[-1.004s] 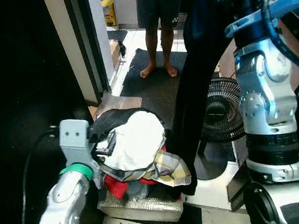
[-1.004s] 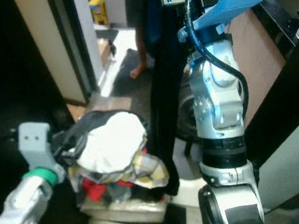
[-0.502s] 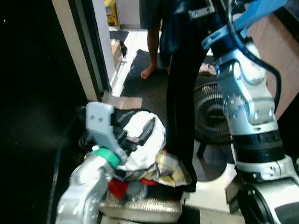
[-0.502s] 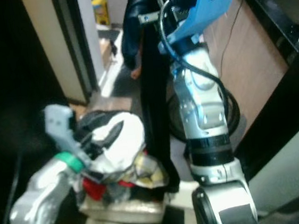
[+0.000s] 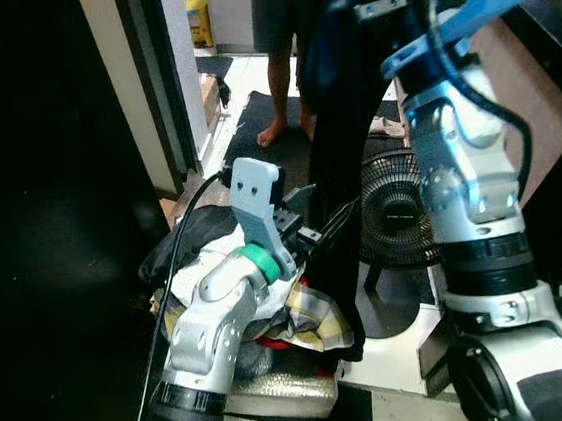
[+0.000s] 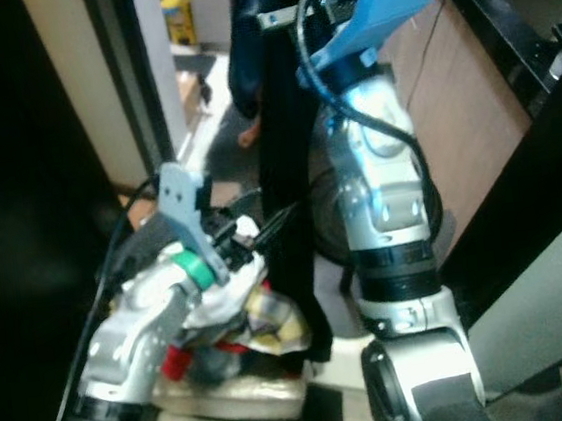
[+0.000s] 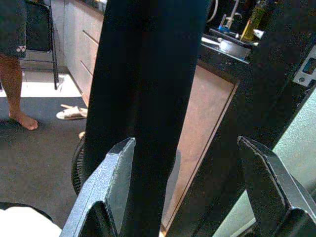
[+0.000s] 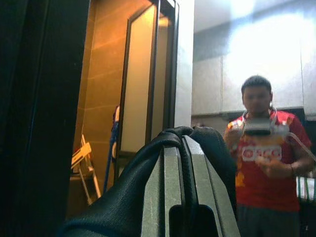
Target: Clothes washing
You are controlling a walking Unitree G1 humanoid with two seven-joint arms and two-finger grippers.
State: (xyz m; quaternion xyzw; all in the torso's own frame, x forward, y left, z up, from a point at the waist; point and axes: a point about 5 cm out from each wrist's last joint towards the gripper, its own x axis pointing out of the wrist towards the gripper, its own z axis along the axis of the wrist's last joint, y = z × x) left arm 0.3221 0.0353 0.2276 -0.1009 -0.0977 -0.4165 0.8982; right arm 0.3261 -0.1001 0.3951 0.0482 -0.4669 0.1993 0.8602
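A long black garment (image 5: 340,154) hangs straight down from high up, with my right gripper (image 8: 181,163) shut on its top fold; the cloth drapes over both fingers. My left gripper (image 5: 318,229) is open, raised above the laundry pile (image 5: 312,318) and right beside the hanging garment. In the left wrist view the black garment (image 7: 148,74) runs down just past the spread fingers (image 7: 118,177), close to one of them. The pile holds white, plaid yellow and red cloth on a bubble-wrapped package (image 5: 280,392) on the floor.
A black floor fan (image 5: 399,213) stands behind the garment. A barefoot person (image 5: 283,39) in a red shirt stands on a dark mat further back. A dark wall and door frame (image 5: 153,93) close off the left. Brown cabinets (image 6: 461,101) line the right.
My left arm has lifted off the laundry pile and swung right, up to the hanging garment. The right gripper still holds the garment high. The camera has shifted slightly.
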